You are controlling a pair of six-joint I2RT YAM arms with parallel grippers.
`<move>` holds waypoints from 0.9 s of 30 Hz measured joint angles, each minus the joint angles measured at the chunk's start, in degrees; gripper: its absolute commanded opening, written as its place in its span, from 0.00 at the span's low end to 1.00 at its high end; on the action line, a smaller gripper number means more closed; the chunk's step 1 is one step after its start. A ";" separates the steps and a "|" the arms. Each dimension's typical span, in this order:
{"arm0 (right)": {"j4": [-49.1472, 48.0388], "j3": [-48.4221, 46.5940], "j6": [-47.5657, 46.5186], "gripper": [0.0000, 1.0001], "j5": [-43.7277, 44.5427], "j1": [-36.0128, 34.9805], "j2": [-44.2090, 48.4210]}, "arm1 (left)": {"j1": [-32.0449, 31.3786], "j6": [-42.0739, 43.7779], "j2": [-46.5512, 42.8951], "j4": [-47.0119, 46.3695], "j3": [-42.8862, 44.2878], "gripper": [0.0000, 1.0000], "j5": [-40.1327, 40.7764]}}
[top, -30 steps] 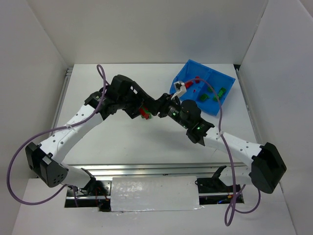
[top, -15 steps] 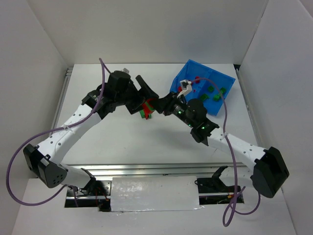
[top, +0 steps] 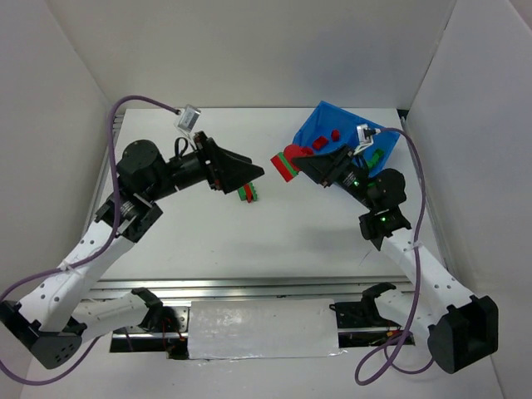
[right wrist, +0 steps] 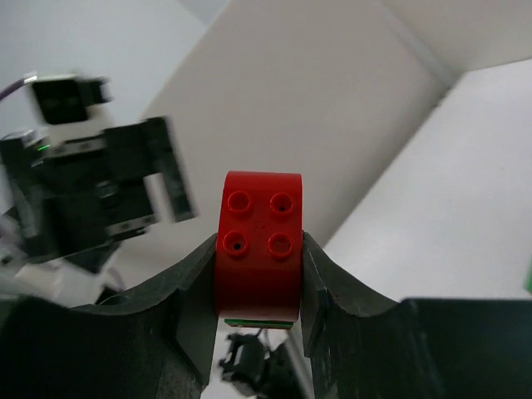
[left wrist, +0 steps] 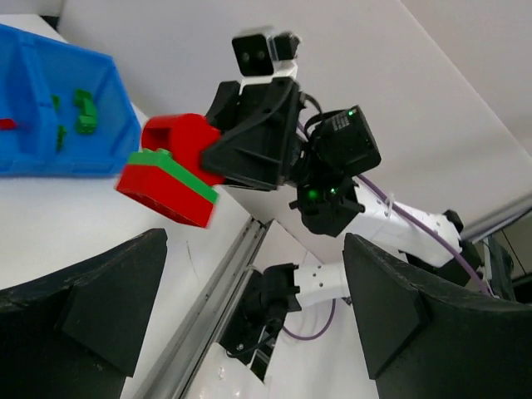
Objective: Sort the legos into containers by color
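My right gripper (top: 304,164) is shut on a stack of legos (top: 287,162): a rounded red brick (right wrist: 258,249) over a thin green layer (right wrist: 258,322), held above the table just left of the blue bin (top: 332,116). In the left wrist view the same stack (left wrist: 170,179) shows red, green, red. My left gripper (top: 249,173) hangs open and holds nothing, a short way left of the stack, its fingers (left wrist: 91,307) spread wide. A small red and green lego cluster (top: 248,193) lies on the table below it. Red legos (top: 326,139) and green legos (left wrist: 81,112) lie in the bin.
White walls enclose the table on three sides. A metal rail (top: 249,287) runs along the near edge by the arm bases. Purple cables (top: 141,101) loop off both arms. The right arm covers part of the bin.
The two grippers have pulled apart and risen. The left one opened and drew back left; the right one carried the red and green stack toward the bin. A small cluster stayed on the table.
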State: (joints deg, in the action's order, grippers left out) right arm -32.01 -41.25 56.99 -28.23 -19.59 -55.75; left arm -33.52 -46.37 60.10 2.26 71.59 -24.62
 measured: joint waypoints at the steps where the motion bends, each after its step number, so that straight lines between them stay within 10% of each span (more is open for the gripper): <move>1: -2.23 0.00 1.62 0.00 -1.95 0.04 -0.11 | -0.02 0.15 0.04 -1.66 -0.85 0.99 -1.44; 17: -17.25 -5.07 7.50 0.00 -12.96 -4.98 -3.65 | -1.79 -2.69 8.26 -12.74 -1.86 0.92 -9.94; 20: -16.83 -5.35 6.75 0.00 -12.94 -5.03 -4.33 | -2.36 -4.02 8.76 -15.21 -1.86 0.63 -11.34; 23: -17.27 -5.57 6.62 0.00 -12.79 -4.90 -4.81 | -2.23 -4.63 8.94 -16.02 -1.92 0.09 -11.87; 27: -16.76 -5.99 5.35 0.00 -12.44 -4.79 -4.79 | -1.92 -4.50 9.11 -16.70 -1.92 0.00 -12.13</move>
State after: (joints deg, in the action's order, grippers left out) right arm -48.77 -47.24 62.35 -40.66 -24.38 -60.53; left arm -35.44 -50.87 69.21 -14.44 69.67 -36.75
